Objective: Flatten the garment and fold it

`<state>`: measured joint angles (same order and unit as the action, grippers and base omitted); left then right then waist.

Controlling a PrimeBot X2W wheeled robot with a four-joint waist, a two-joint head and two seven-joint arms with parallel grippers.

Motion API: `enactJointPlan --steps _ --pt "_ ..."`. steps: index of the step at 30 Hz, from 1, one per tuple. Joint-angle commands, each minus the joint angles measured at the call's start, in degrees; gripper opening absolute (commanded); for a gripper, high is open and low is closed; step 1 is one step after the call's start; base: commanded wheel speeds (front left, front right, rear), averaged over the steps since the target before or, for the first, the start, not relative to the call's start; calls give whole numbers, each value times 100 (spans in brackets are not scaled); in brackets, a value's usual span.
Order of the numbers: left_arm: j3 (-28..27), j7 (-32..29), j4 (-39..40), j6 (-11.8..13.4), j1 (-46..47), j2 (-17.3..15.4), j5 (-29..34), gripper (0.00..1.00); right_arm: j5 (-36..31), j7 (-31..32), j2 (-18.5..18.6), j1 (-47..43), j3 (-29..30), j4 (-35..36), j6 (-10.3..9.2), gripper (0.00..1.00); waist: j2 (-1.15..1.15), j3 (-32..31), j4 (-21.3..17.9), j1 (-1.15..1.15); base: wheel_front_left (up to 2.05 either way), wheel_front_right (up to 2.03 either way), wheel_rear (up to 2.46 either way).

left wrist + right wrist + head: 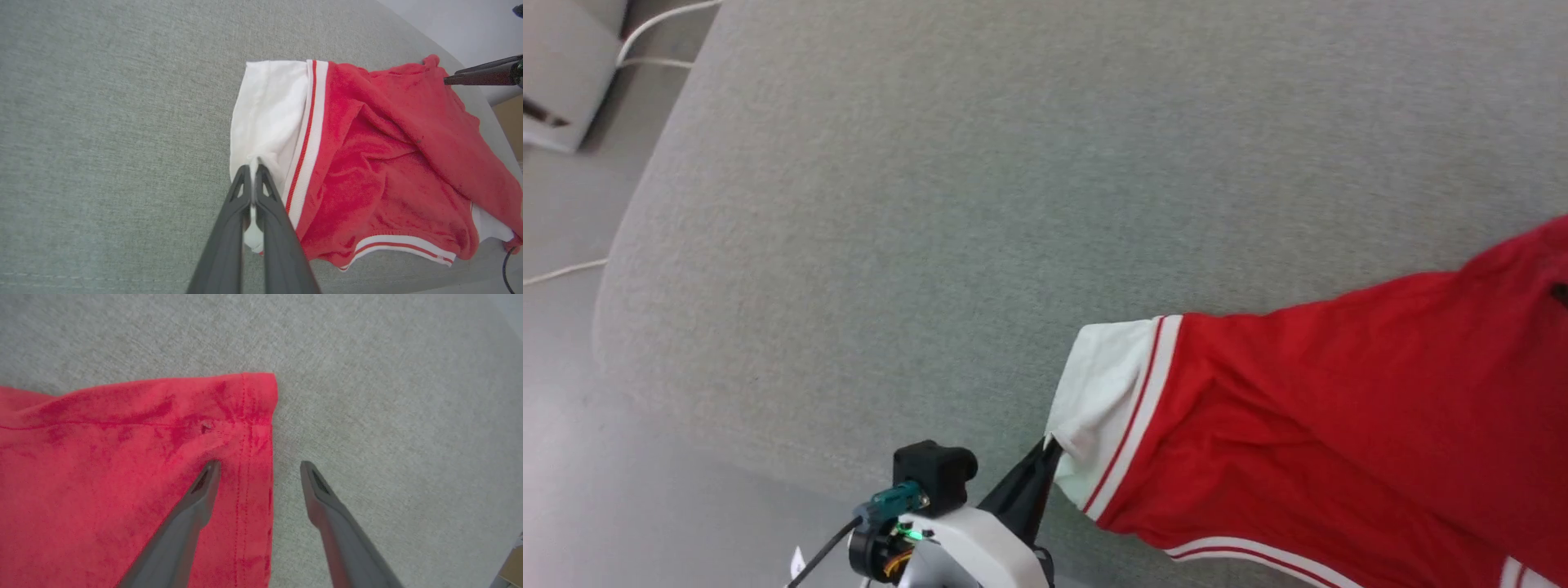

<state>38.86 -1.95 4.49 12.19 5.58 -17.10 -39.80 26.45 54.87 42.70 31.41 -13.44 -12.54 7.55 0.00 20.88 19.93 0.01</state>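
- The garment [388,163], a red T-shirt with white short sleeves, lies on the near right part of a grey fabric-covered surface [931,163], close to its front edge.
- Condition: the red body is bunched, with deep diagonal creases and one layer lapped over another. No print is visible on the exposed side.
- One white sleeve [265,110], bordered by red-white striped trim [310,134], is drawn out flat toward the bare side of the surface. A second striped band [400,243] runs along the near edge.
- The stitched hem corner [257,396] at the opposite end lies flat on the surface.
- Progress, as judged: flattening is under way and incomplete. The ends are spread but the middle is rumpled. No fold has been made.
- Left tool [254,167]: clamped tight on the edge of the white sleeve, with cloth pinched between the fingers.
- Right tool [260,465]: spread wide and holding nothing, one finger over the red hem and the other over bare surface. Contact cannot be determined.
- Beyond the surface's rounded corner: grey floor [556,212] and a white cable [654,24].
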Motion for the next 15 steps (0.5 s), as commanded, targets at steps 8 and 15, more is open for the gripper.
enactJointPlan --steps 8,15 --pt "60 119 -177 -72 189 136 28 0 310 246 317 -176 -740 -398 -6 0 0 354 478 -1 0 0 0" --pt "-25 158 -190 -42 235 34 45 0 429 -509 262 39 -704 -550 -6 0 0 141 263 -1 0 0 0"
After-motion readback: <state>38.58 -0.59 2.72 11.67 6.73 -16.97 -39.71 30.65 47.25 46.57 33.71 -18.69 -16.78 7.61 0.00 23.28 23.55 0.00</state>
